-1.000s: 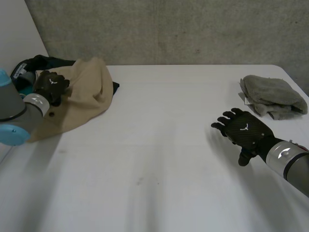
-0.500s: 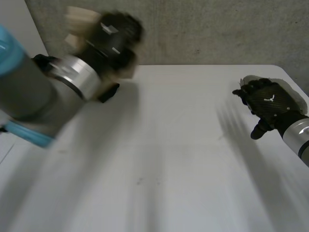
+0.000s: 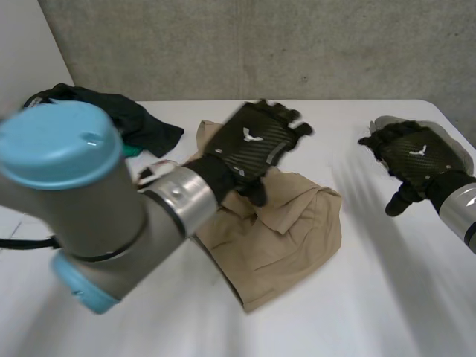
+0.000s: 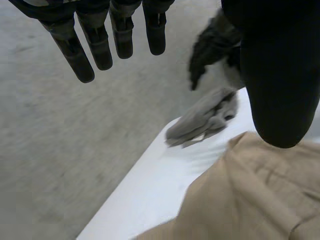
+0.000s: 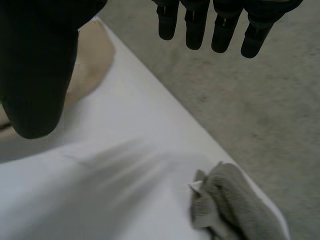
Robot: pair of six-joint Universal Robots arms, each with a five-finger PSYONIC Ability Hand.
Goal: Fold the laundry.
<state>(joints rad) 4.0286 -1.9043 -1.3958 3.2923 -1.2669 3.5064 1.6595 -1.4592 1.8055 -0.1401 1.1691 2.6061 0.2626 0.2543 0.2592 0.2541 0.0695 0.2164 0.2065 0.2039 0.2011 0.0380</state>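
My left hand (image 3: 253,145), fingers released, is hovering over the crumpled tan fabric garment (image 3: 286,230) lying mid-table. My right hand (image 3: 413,158), equally slack, is hanging at two o'clock above the folded grey towel (image 5: 232,205). I judge I am laying out; next calls for pinching corners flat.

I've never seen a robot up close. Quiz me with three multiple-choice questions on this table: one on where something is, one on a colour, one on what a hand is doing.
1. Where does the tan garment lie?
A) mid-table
B) on a chair
C) on the floor

2. What colour is the towel near the right hand?
A) red
B) yellow
C) grey

3. How are the left hand fingers?
A) curled round the garment
B) straight, holding nothing
C) pinching the towel

Answers:
1 A: it lies crumpled around the table's middle.
2 C: the right wrist view shows it grey.
3 B: the left wrist view shows straight fingers above the cloth.
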